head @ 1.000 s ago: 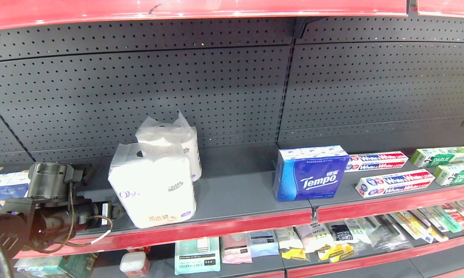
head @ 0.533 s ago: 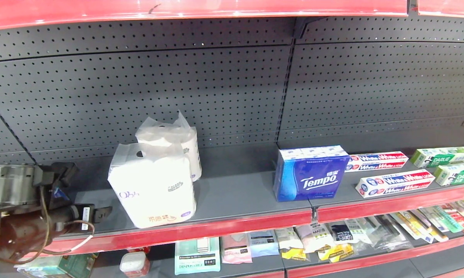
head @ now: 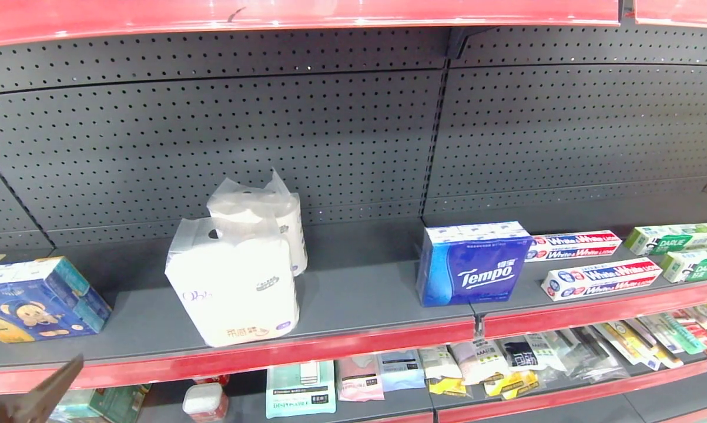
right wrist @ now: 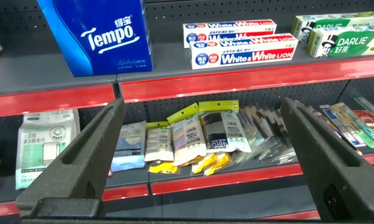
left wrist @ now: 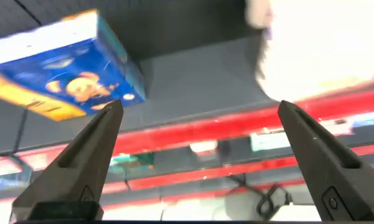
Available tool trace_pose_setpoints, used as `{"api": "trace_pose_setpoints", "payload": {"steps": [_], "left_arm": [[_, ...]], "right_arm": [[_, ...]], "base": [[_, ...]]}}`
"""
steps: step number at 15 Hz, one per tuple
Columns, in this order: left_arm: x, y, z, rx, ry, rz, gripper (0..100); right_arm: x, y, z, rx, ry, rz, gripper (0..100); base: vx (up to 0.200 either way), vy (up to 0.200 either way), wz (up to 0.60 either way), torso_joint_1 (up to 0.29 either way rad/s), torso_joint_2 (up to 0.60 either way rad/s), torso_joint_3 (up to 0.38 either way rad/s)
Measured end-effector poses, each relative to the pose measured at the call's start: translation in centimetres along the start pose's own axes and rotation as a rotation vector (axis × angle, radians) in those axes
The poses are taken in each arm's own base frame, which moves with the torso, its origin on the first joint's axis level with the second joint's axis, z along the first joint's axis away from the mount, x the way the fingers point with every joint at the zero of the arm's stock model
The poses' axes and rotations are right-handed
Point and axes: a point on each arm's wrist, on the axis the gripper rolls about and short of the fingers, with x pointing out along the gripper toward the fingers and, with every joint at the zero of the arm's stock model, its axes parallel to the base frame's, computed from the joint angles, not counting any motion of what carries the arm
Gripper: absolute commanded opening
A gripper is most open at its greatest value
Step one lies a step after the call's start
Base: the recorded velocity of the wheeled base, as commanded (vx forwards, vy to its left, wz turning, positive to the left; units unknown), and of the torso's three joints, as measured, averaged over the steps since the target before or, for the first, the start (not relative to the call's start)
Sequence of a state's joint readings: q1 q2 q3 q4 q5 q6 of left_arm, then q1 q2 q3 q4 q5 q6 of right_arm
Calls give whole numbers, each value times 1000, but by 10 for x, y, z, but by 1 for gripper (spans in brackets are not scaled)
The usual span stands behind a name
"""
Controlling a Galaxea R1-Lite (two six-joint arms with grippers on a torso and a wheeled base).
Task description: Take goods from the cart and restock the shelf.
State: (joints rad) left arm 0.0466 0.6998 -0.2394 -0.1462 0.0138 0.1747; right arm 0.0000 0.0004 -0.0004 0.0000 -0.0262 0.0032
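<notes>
Left pincer (left wrist: 199, 104) pulls back off the shelf (head: 359, 294) and rises. Blue box (head: 36, 299) at left end, mostly hidden before, is now exposed.
</notes>
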Motion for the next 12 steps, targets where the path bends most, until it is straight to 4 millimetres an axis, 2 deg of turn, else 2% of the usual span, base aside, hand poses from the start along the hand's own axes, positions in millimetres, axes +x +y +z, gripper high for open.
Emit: {"api": "trace_pose_setpoints", "payload": {"steps": [2,4,7,10,12], "left_arm": [[-34,-5,-28,-27,-39,-10,100],[-52,-10,-57,-48,-51,14,100],[-58,-13,-74,-103,-68,72,100],[-59,-14,-81,-233,-97,95,100],[-58,-14,-79,-233,-180,101,100]], "right_arm": [[0,0,0,0,0,0,100],[0,0,0,0,0,0,100],[0,0,0,0,0,0,100],[0,0,0,0,0,0,100],[0,0,0,0,0,0,100]], "base": [[0,0,0,0,0,0],[0,0,0,0,0,0],[0,0,0,0,0,0],[0,0,0,0,0,0],[0,0,0,0,0,0]]}}
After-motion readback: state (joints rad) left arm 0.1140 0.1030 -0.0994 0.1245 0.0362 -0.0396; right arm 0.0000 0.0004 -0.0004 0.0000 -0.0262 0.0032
